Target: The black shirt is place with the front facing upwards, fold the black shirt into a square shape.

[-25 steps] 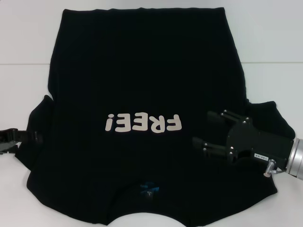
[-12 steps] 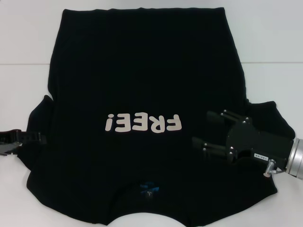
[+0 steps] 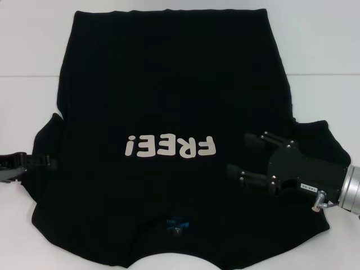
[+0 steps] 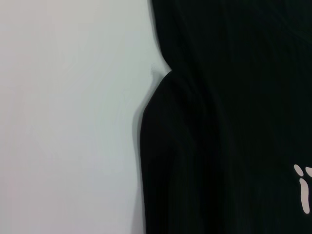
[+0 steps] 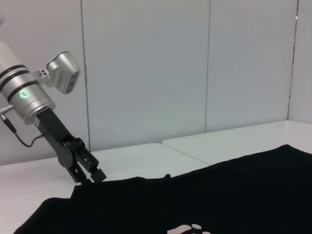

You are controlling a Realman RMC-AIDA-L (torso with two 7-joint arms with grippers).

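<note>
Lying flat, black shirt [image 3: 169, 90] beneath open right tool [image 3: 244, 153].

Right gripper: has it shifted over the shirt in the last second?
No. The right gripper has stayed in place, judged against the "FREE!" lettering on the black shirt, jaws open.

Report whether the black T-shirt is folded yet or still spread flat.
Spread flat, unfolded: the black short-sleeved cloth T-shirt lies front up on the white table, "FREE!" lettering showing, both sleeves out sideways.
</note>
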